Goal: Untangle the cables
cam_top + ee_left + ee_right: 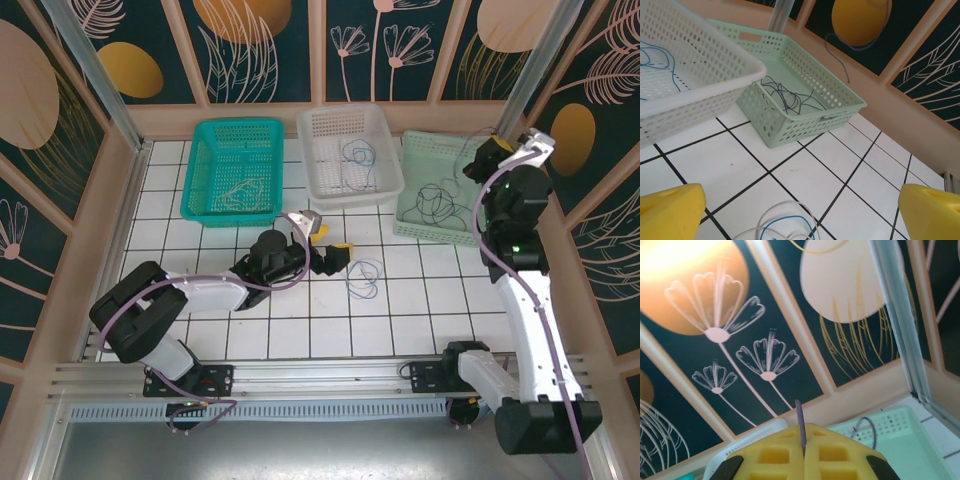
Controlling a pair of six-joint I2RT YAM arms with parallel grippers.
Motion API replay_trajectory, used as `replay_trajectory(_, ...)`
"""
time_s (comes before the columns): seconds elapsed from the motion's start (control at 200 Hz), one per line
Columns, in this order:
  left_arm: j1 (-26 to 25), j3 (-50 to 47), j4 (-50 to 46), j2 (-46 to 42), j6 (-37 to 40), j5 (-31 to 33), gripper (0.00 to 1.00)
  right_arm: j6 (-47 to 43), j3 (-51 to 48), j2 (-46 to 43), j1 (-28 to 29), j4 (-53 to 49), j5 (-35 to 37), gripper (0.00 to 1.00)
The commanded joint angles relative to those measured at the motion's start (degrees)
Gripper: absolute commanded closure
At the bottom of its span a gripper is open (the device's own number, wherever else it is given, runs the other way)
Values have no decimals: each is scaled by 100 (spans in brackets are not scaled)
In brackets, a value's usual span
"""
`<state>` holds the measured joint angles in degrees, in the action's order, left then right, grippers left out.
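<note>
The left pincer (332, 243) lay low over the desk (300, 320) with its jaws spread wide, just beside a small tangle of white and blue cables (365, 275) on the tiles. The right pincer (802, 437) hung high above the green basket (410, 230), pinched shut on a thin dark cable (799, 420). More cables lay in that basket, the white basket (350, 195) and the teal basket (230, 215).

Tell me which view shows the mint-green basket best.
Left wrist: the mint-green basket sits nearly whole, dark cables inside. Top external shows it small, partly behind the right arm. Right wrist catches a rim corner.
</note>
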<state>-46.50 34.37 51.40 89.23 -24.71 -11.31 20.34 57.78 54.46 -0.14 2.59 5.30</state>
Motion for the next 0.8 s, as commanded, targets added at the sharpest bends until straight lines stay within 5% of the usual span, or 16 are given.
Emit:
replay_trajectory(0.0, -3, -95, -77, -212, 157, 162, 1, 872, -244, 101, -381, 136, -917, 100)
replay_trajectory(0.315, -8, -173, -95, -242, 151, 181, 1, 2486, -1675, 377, -1402, 2563, -2691, 100)
replay_trajectory(0.791, -6, -321, -68, -353, 143, 319, 1, 2222, -1929, 1463, -1612, 3571, -3599, 100)
